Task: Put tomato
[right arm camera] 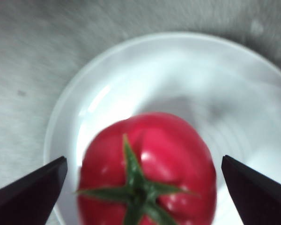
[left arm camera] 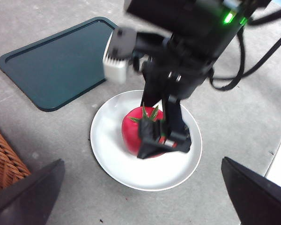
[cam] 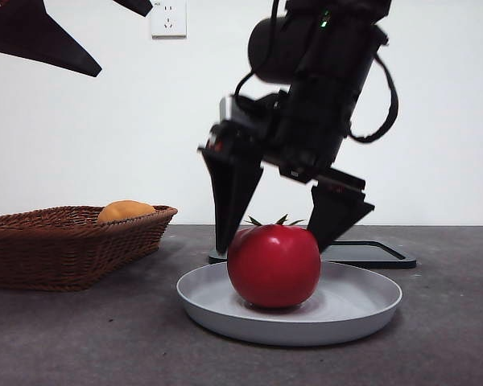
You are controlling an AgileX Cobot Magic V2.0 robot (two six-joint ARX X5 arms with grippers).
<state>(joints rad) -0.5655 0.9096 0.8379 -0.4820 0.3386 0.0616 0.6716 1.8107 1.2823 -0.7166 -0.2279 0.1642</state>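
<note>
At the centre of the front view the tomato (cam: pixel 274 265) sits upright on a grey plate (cam: pixel 225 310) on the worktop (cam: pixel 80 338). Just behind and above, the right pincer (cam: pixel 278 233) straddles it, jaws apart, not touching. A wicker basket (cam: pixel 64 245) stands at left; the left pincer (left arm camera: pixel 140 187) waits, jaws spread wide.

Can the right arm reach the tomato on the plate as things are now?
Probably yes. The right gripper hangs open just over the tomato, a jaw on each side, and nothing lies between them. The tomato sits alone on the white plate. The left gripper waits apart.
</note>
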